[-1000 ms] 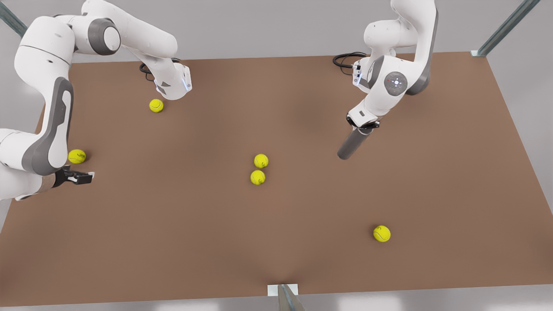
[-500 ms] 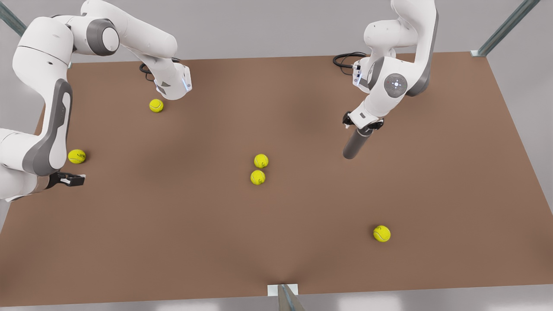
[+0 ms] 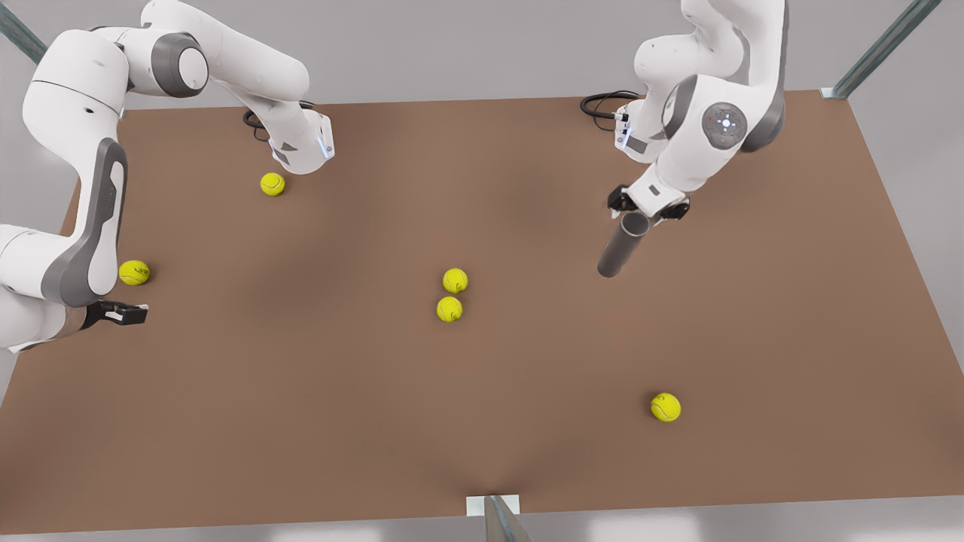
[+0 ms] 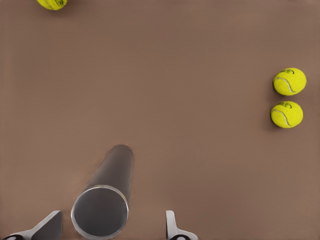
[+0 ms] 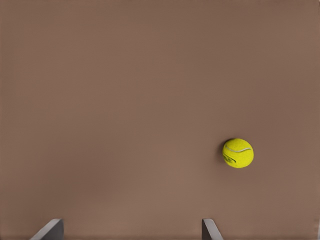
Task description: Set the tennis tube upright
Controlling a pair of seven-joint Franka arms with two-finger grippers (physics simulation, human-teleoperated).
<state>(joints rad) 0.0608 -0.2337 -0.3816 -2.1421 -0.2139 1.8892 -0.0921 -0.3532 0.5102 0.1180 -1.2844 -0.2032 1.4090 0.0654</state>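
Note:
The grey tennis tube point(image 3: 621, 247) stands on end on the brown table point(image 3: 482, 421) at the front view's right, its shiny-rimmed open end point(image 4: 100, 212) facing up. My left gripper point(image 3: 648, 210) hovers just over that top end. Its fingers are open, one on each side of the rim, with a gap to the tube on both sides; the same gripper point(image 4: 113, 216) shows in the left wrist view. My right gripper point(image 3: 141, 312) waits open and empty at the table's left edge, near a tennis ball point(image 3: 134, 272), and shows again point(image 5: 130, 230) in the right wrist view.
Two tennis balls point(image 3: 452, 295) lie together mid-table, to the front view's left of the tube. One ball point(image 3: 273, 184) sits at the back left and another point(image 3: 666, 406) at the front right. A black cable point(image 3: 602, 104) lies behind the left arm.
The left gripper has let go of the tube, opened and risen above its top end. The tube went from tilted to standing on end. The right gripper drew back slightly to the left.

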